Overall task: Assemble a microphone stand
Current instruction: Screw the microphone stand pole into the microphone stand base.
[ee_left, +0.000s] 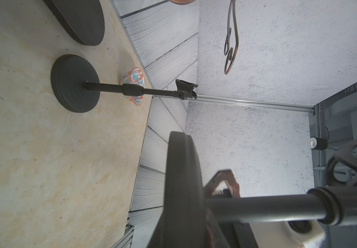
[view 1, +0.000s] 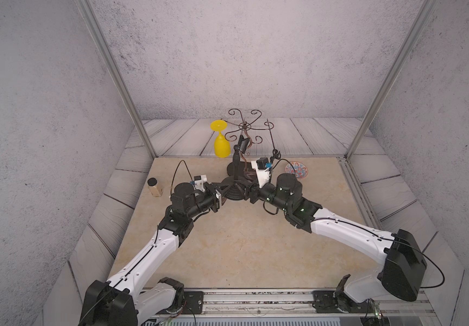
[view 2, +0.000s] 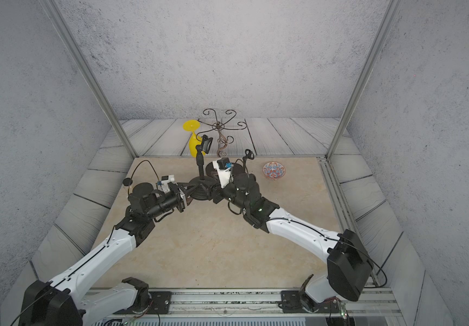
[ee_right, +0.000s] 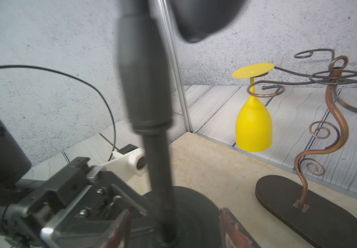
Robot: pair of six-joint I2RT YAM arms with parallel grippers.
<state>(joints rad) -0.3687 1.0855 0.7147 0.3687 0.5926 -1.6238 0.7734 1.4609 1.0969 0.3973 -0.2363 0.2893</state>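
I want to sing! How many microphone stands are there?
2. The near stand is in the middle of the table; the far stand is further back, near the patterned bowl. None seem hidden.

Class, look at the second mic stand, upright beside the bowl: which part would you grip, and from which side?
Probably the thick collar on its pole, approached level from the robot's side. The pole is slim and upright, so jaws can close across it; the bowl flanks it, and the base is wide and flat.
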